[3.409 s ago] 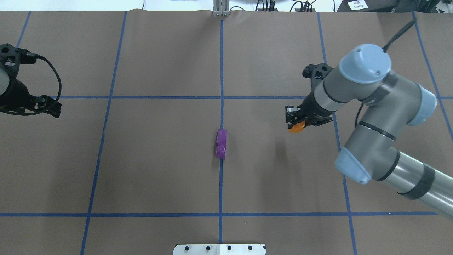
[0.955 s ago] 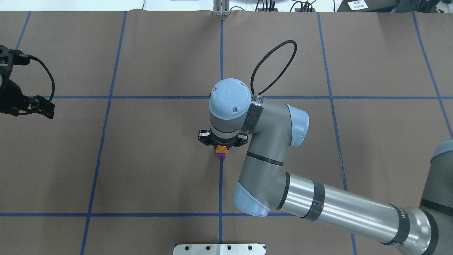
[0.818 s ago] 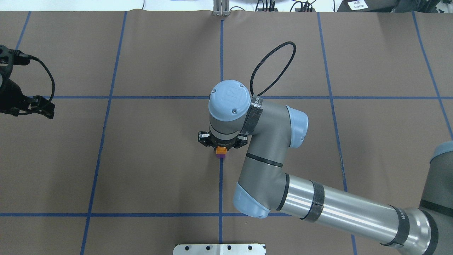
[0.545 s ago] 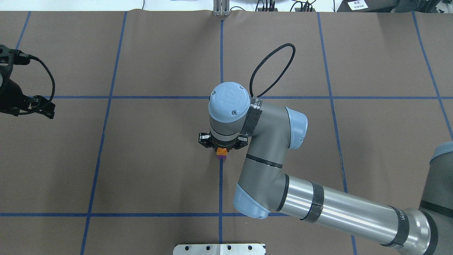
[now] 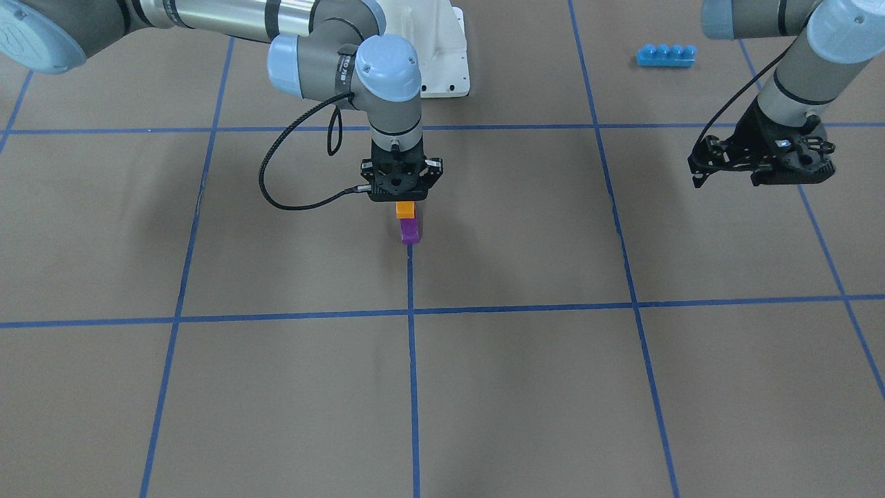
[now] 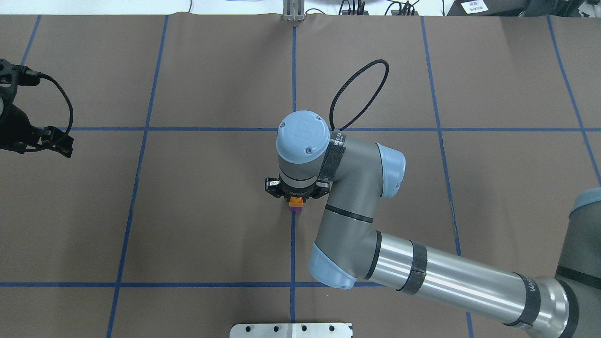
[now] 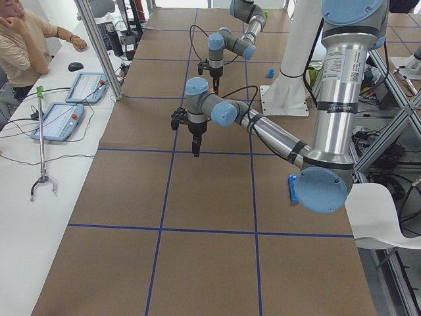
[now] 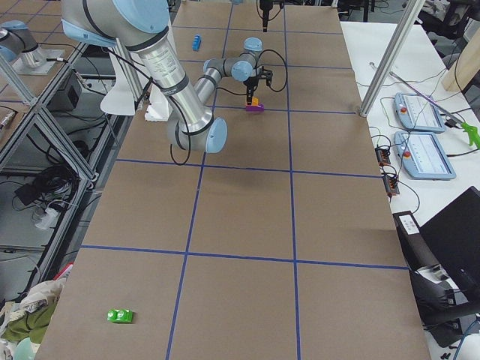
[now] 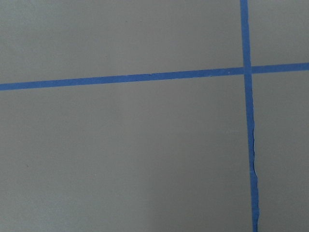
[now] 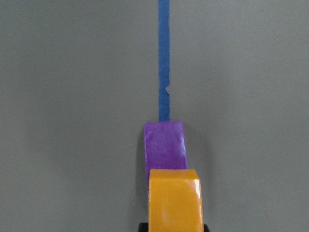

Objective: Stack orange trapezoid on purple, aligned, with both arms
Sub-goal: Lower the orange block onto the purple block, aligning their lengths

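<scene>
The right gripper (image 5: 405,203) has its jaws pinched narrow on a small, glossy orange block (image 5: 405,209) of hard plastic, trapezoid in shape. It holds it directly over a dark purple block (image 5: 410,232) of the same glossy plastic, which lies on a blue tape line (image 5: 412,360) near the table's middle. The two look in contact or very nearly so; whether the stud has seated I cannot tell.

Both blocks should be light, stiff and slick. The sensible hold on the orange block is across its flat parallel sides, never on the slant (a pinch there would likely squirt it out). The purple block sits loose on the brown paper (image 5: 622,415), so a press-fit push could skate or tip it. Bracing it is probably the job for the left gripper (image 5: 758,178), which hangs well apart at the table's side. Its jaws stand wide open.

The right wrist view alone shows the alignment, with orange appearing a shade toward that view's right of purple. The overhead view hides nearly all of this under the wrist, leaving only slivers of colour. The right-side view gives the profile, orange above purple. The left wrist view shows only paper and tape.
</scene>
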`<action>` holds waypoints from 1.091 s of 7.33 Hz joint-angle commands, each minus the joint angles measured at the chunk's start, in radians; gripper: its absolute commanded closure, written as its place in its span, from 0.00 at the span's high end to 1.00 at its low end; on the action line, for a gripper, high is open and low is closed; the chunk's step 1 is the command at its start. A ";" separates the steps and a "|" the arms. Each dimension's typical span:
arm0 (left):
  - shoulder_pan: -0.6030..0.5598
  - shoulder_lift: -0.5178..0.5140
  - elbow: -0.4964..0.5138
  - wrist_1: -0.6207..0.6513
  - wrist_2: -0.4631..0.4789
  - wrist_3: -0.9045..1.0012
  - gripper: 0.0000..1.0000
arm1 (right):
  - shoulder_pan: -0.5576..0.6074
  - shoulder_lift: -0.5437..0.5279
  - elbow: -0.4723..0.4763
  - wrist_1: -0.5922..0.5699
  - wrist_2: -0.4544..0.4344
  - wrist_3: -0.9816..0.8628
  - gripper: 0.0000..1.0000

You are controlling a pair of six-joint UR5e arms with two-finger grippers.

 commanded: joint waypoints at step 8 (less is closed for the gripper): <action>0.000 -0.003 -0.004 0.000 -0.024 -0.002 1.00 | -0.012 0.002 0.000 0.000 -0.032 -0.005 0.00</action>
